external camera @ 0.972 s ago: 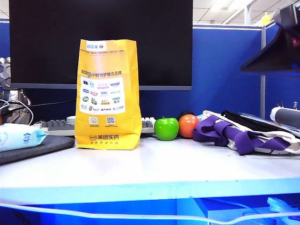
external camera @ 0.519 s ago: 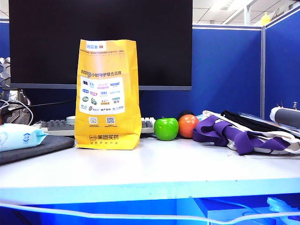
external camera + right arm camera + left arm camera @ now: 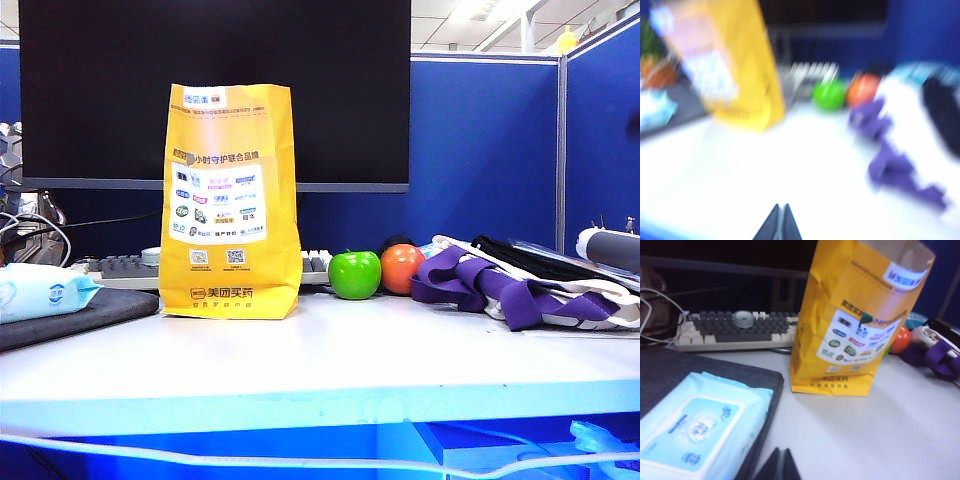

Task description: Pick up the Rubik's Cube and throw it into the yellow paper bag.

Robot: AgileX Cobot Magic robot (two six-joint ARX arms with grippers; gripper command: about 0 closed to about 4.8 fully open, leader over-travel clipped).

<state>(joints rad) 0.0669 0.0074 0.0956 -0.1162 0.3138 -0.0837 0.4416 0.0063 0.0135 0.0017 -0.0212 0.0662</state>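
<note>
left tool (image 3: 779, 466) closed, empty | right tool (image 3: 779, 224) closed, empty | yellow paper bag (image 3: 231, 200) upright, green apple (image 3: 355, 274) beside it

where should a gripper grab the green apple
Grip the green apple across its widest middle, coming from above: it is round, and the orange ball sits close on its right, the keyboard behind. Left gripper and right gripper are both shut, back from the objects, outside the exterior view; open first.
</note>
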